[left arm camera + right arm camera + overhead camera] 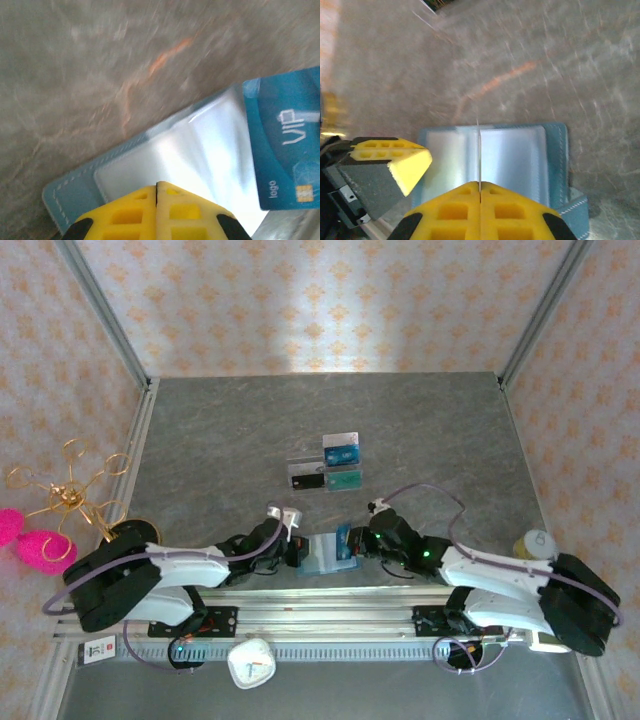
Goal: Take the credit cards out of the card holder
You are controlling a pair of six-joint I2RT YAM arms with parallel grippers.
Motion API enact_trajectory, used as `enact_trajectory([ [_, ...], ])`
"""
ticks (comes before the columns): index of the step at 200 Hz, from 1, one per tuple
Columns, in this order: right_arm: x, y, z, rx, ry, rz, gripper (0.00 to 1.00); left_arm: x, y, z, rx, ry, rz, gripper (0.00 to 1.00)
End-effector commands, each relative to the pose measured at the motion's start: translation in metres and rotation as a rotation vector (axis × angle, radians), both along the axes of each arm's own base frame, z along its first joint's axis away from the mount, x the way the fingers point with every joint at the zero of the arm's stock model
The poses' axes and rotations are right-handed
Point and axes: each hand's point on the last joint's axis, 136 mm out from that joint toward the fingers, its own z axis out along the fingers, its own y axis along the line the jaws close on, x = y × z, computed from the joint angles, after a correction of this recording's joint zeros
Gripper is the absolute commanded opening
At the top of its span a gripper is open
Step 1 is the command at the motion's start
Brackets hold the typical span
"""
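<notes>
**Right gripper** (353,540): yellow pads (510,210) pressed together on the blue credit card (343,538). In the right wrist view the card shows edge-on, a thin pale line rising from the seam between the pads, above the open holder.

**Left gripper** (296,553): yellow pads (125,217) pressed together with only a dark seam between them. The tips sit over the holder's left part. The left wrist view shows the holder face-on under the tips, not between them (pressing or merely over it, cannot tell).

**Card holder** (320,554): teal-blue with pale stitching, lying open and flat on the grey table (430,430). It is at the near edge, between the two grippers and just beyond the arms' mounting rail (330,600). Clear sleeves (512,155) face upward.

**Blue credit card** (285,150): marked "VIP" and "logo", with a gold chip at one corner. It is held up above the right part of the holder, clear of the sleeve.

**Other cards**: grouped near the table's middle, well apart from the holder.
- Black card (305,480) on the left.
- Teal-green card (344,480) just beside it on the right.
- Silvery grey card (340,439) at the far side, with a blue patch at its near edge (one card or two, cannot tell).
</notes>
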Motion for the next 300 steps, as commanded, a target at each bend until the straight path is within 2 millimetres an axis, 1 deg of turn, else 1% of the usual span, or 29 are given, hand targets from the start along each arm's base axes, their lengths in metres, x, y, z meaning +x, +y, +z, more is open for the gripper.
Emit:
enact_trajectory([
  [1,0.019,-0.007,0.043,0.076,-0.141,-0.086,0.00,0.022,-0.008,0.084,-0.232,-0.187,0.054,0.14],
  [12,0.027,-0.005,0.070,0.147,-0.201,-0.119,0.00,0.025,-0.008,0.122,-0.340,-0.276,0.072,0.24],
  [21,0.032,-0.001,0.092,0.209,-0.255,-0.130,0.00,0.025,-0.009,0.148,-0.422,-0.334,0.070,0.29],
  [35,0.041,0.000,0.123,0.287,-0.322,-0.169,0.00,0.026,-0.010,0.179,-0.518,-0.390,0.069,0.31],
  [46,0.047,0.002,0.147,0.342,-0.374,-0.191,0.00,0.026,-0.010,0.199,-0.593,-0.426,0.072,0.33],
  [64,0.054,0.003,0.180,0.442,-0.430,-0.228,0.00,0.024,-0.006,0.225,-0.718,-0.474,0.088,0.34],
  [72,0.054,0.003,0.192,0.496,-0.450,-0.239,0.00,0.023,-0.002,0.232,-0.762,-0.492,0.099,0.34],
  [83,0.055,0.003,0.206,0.558,-0.471,-0.250,0.00,0.022,0.004,0.239,-0.812,-0.512,0.116,0.34],
  [99,0.057,0.003,0.218,0.613,-0.480,-0.269,0.00,0.020,0.011,0.246,-0.863,-0.535,0.136,0.35],
  [113,0.059,0.007,0.225,0.627,-0.487,-0.272,0.00,0.018,0.016,0.250,-0.894,-0.547,0.145,0.35],
  [122,0.060,0.009,0.228,0.634,-0.493,-0.273,0.00,0.017,0.015,0.251,-0.901,-0.549,0.138,0.35],
  [146,0.056,0.013,0.243,0.677,-0.533,-0.262,0.00,0.017,0.015,0.252,-0.918,-0.546,0.136,0.35],
  [183,0.051,0.024,0.257,0.710,-0.572,-0.239,0.00,0.016,0.016,0.254,-0.945,-0.548,0.135,0.35],
  [198,0.050,0.030,0.262,0.703,-0.583,-0.227,0.00,0.016,0.016,0.255,-0.951,-0.551,0.137,0.35],
  [228,0.047,0.039,0.265,0.714,-0.592,-0.202,0.00,0.016,0.016,0.259,-0.959,-0.563,0.134,0.35],
  [246,0.046,0.046,0.262,0.704,-0.584,-0.183,0.00,0.016,0.017,0.261,-0.963,-0.570,0.137,0.35],
  [259,0.046,0.052,0.253,0.687,-0.571,-0.174,0.00,0.016,0.019,0.262,-0.963,-0.581,0.144,0.35],
  [262,0.045,0.053,0.251,0.684,-0.566,-0.168,0.00,0.014,0.022,0.269,-0.984,-0.601,0.143,0.35],
  [269,0.045,0.056,0.247,0.678,-0.557,-0.162,0.00,0.013,0.024,0.272,-0.990,-0.614,0.141,0.34],
  [280,0.043,0.059,0.239,0.672,-0.543,-0.150,0.00,0.013,0.025,0.276,-0.988,-0.627,0.142,0.31],
  [291,0.041,0.062,0.233,0.661,-0.534,-0.134,0.00,0.014,0.025,0.280,-0.982,-0.641,0.141,0.26],
  [293,0.041,0.063,0.232,0.658,-0.531,-0.132,0.00,0.016,0.024,0.276,-0.967,-0.630,0.143,0.24],
  [300,0.039,0.066,0.228,0.646,-0.522,-0.120,0.00,0.017,0.024,0.276,-0.960,-0.631,0.143,0.20],
])
